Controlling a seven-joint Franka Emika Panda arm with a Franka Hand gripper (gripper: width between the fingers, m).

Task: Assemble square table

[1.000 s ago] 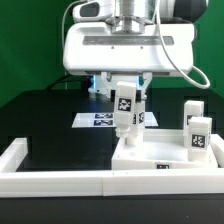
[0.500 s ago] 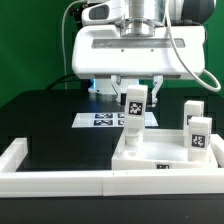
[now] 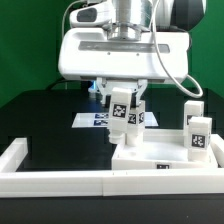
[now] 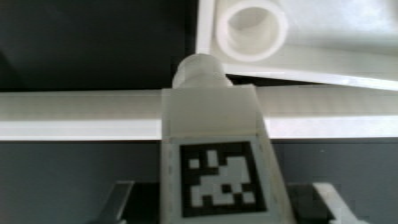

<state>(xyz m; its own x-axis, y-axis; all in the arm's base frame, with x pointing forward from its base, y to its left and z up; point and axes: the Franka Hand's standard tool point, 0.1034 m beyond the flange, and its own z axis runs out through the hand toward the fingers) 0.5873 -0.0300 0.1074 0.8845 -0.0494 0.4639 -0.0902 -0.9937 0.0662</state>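
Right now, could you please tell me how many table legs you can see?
4: one leg held in the gripper above the tabletop, one standing just behind it, and two legs at the exterior view's right.

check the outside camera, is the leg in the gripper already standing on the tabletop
No, the leg hangs in the gripper above the tabletop, its lower end clear of the surface, while two other legs stand at the exterior view's right.
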